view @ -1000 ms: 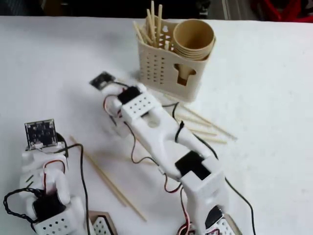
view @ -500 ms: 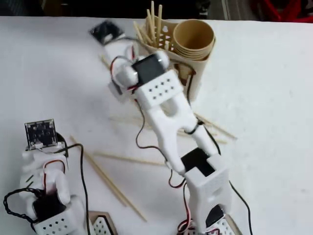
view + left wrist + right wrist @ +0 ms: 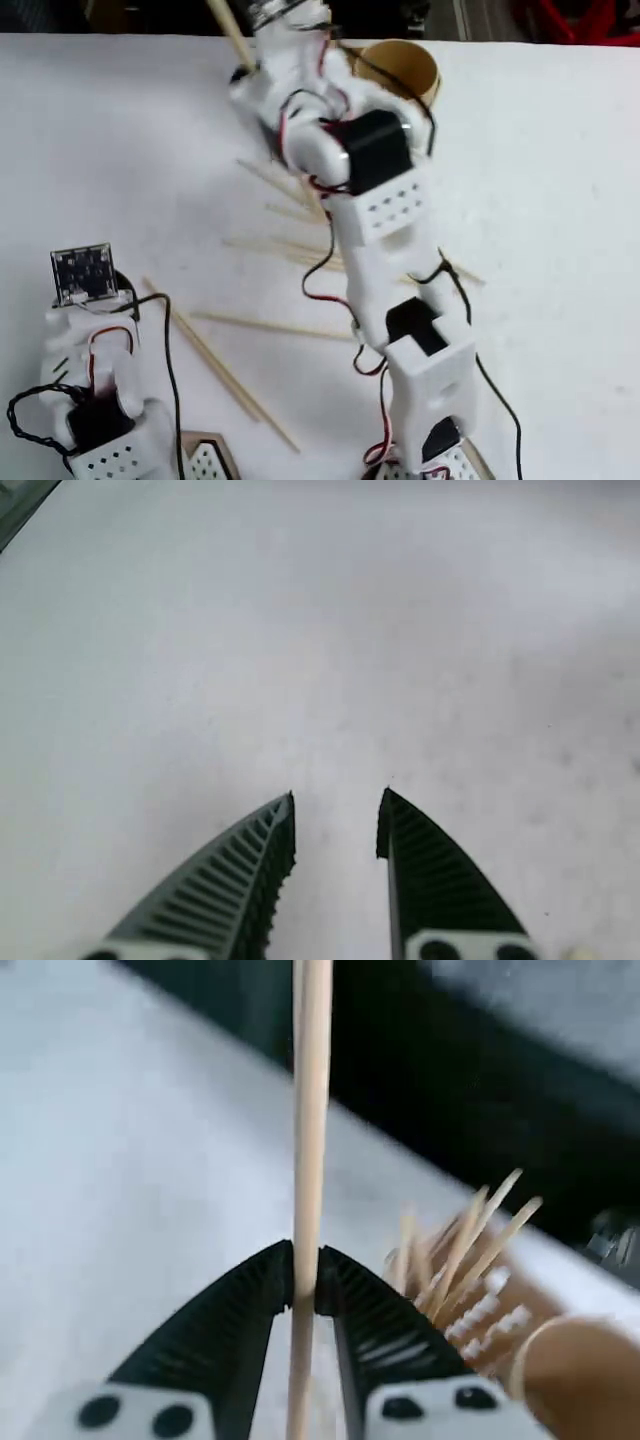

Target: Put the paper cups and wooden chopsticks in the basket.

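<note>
- The right wrist view shows the right gripper [image 3: 305, 1282] clamped on one upright chopstick [image 3: 310, 1110], just beside the basket [image 3: 505, 1305] with its standing chopsticks [image 3: 470, 1230].
- The high view adds stacked paper cups [image 3: 410, 62] behind the right arm [image 3: 385, 230], and loose chopsticks [image 3: 225, 370] lying on the white table [image 3: 560, 180].
- The left gripper [image 3: 338, 810] hangs with its jaws parted above bare tabletop.
- The room beyond the table's far edge is dark.

White table [image 3: 560, 170] is sitting under even light, the room [image 3: 150, 14] past its far edge is looking dark, and something red [image 3: 578, 20] is poking in there.
</note>
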Tool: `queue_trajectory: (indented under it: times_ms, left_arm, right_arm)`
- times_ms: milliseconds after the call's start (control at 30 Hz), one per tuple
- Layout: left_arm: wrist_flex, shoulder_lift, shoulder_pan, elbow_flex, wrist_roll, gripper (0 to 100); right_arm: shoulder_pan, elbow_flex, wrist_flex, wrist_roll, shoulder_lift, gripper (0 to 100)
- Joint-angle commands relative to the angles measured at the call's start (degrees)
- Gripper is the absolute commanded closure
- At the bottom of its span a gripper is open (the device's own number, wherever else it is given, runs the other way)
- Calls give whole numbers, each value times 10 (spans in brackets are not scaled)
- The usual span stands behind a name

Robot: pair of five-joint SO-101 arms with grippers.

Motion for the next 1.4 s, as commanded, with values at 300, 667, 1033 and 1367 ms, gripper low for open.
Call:
queue_trajectory:
  times_ms: [300, 667, 1033, 1367]
  left_arm:
    - [-4, -7, 0, -3, -6, 849]
    - [-4, -7, 0, -2, -6, 849]
    - [-4, -7, 0, -2, -7, 849]
    - [-4, -7, 0, -2, -7, 849]
  right_arm:
    - [102, -41, -281, -2, 32, 981]
    - [135, -42, -402, -40, 152, 981]
    - [149, -43, -371, -44, 187, 948]
    - [140, -43, -200, -42, 94, 928]
